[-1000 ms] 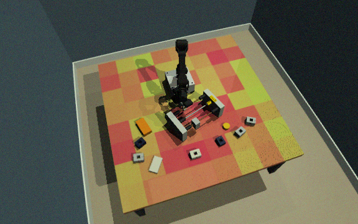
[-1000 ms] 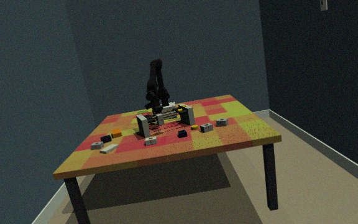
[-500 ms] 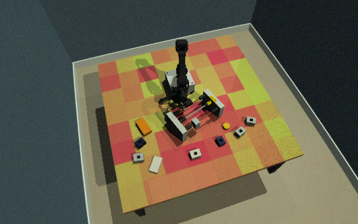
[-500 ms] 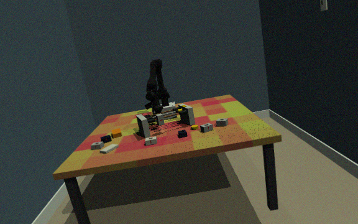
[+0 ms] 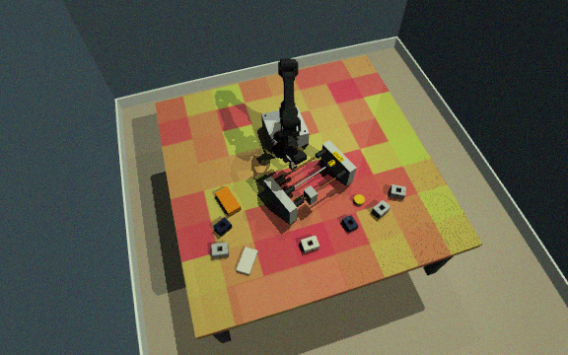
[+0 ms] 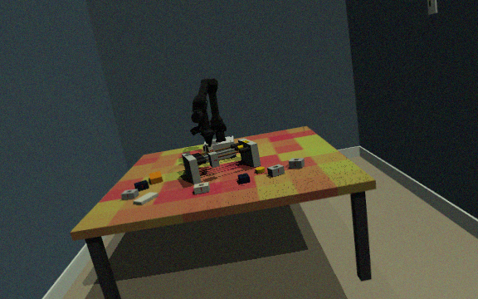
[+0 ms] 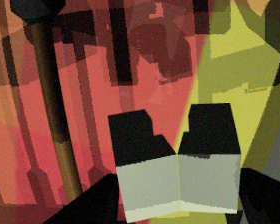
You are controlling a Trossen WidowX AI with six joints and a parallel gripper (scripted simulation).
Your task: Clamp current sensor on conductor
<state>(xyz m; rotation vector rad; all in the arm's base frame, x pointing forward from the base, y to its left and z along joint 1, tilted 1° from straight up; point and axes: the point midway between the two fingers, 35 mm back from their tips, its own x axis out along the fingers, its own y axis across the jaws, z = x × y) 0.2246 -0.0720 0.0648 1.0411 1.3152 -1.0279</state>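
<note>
My gripper (image 5: 294, 164) (image 6: 208, 144) (image 7: 179, 181) is shut on the current sensor (image 7: 147, 186), over the rear part of the conductor rack. In the wrist view the sensor's two pale halves with black inner parts meet at a thin seam low down and stand apart at the top. Whether a conductor passes through it is hidden. The rack has two grey end blocks (image 5: 281, 203) (image 6: 192, 168) with conductors between them; one brown conductor (image 7: 56, 115) runs left of the sensor. Yellow markers (image 5: 338, 156) sit at the right end block; their lettering and the sensor's arrow cannot be read.
A grey block (image 5: 311, 195) (image 6: 213, 159) sits on a front conductor. In front stand a white block (image 5: 310, 244), a navy block (image 5: 349, 223), a yellow disc (image 5: 359, 199) and two grey blocks (image 5: 381, 209) to the right. An orange block (image 5: 227, 200) and a white bar (image 5: 247, 260) lie left.
</note>
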